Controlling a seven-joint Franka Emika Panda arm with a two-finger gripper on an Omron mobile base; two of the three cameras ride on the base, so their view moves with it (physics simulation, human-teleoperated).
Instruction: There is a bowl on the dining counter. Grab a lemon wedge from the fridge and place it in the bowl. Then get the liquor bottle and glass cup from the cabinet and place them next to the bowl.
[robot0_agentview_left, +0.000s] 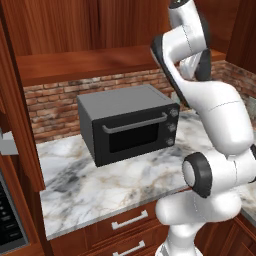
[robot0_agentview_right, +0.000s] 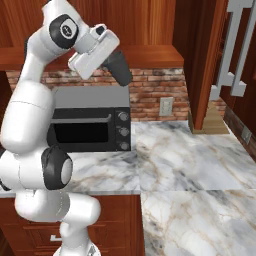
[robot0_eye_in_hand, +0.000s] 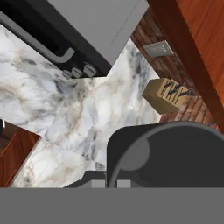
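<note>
**Arm held high over the corner bench, fingers shut on the wall of a dark grey cup**

The white arm (robot0_agentview_right: 30, 125) bends up tall in front of a dark grey oven (robot0_agentview_left: 129, 122). The oven sits on a marble bench (robot0_agentview_left: 100, 187) against a red brick wall (robot0_agentview_left: 55, 102). It has a long grey handle across its door and three round knobs down one side.

The hand (robot0_agentview_right: 95, 50) is up high, near the wood cupboards (robot0_agentview_left: 75, 25) above the oven. The fingers are shut tight. They hold a dark grey cup by its wall.

From the hand, the view looks down at the marble bench (robot0_eye_in_hand: 65, 105). The corner of the oven (robot0_eye_in_hand: 87, 26) with its knobs is at the top. A light brown knife block (robot0_eye_in_hand: 168, 94) stands on the bench by the brick wall, near a pale wall plug (robot0_eye_in_hand: 158, 49). The big dark round cup covers the lower right of that view.

On the right, two long grey fridge handles (robot0_agentview_right: 232, 47) hang on the fridge, past a tall wood panel (robot0_agentview_right: 207, 60). Wood drawers (robot0_agentview_left: 127, 222) with pale handles sit under the bench.
</note>
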